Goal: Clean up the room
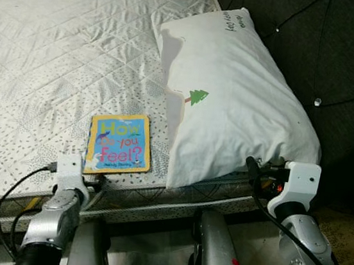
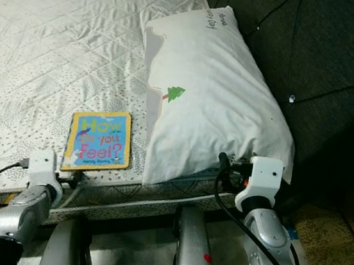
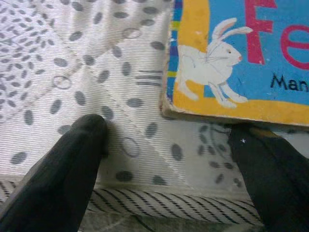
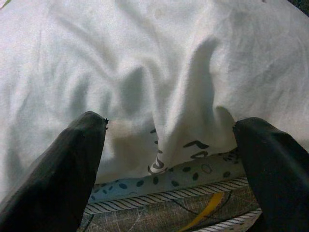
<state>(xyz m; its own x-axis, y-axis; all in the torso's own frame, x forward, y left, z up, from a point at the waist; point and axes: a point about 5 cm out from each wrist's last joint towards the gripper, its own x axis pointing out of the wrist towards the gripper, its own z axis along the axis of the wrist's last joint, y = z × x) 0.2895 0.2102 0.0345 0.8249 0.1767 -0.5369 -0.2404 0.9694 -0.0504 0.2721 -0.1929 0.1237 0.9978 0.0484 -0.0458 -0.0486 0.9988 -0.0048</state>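
Observation:
A yellow-and-blue children's book (image 1: 119,143) titled "How do you Feel?" lies flat near the front edge of the mattress (image 1: 58,47). My left gripper (image 3: 166,137) is open at that edge, its fingers (image 3: 72,159) resting on the mattress just short of the book's (image 3: 231,58) near corner. A white pillow (image 1: 233,94) with a small green tree print lies at the mattress's right side. At the pillow's (image 4: 159,63) front edge my right gripper (image 4: 169,130) stands open, with nothing between its fingers.
A dark tufted headboard (image 1: 329,54) rises behind and to the right of the pillow. The mattress's striped piping (image 3: 164,205) runs along the front edge. Silver parts of my two arms show over the tiled floor below.

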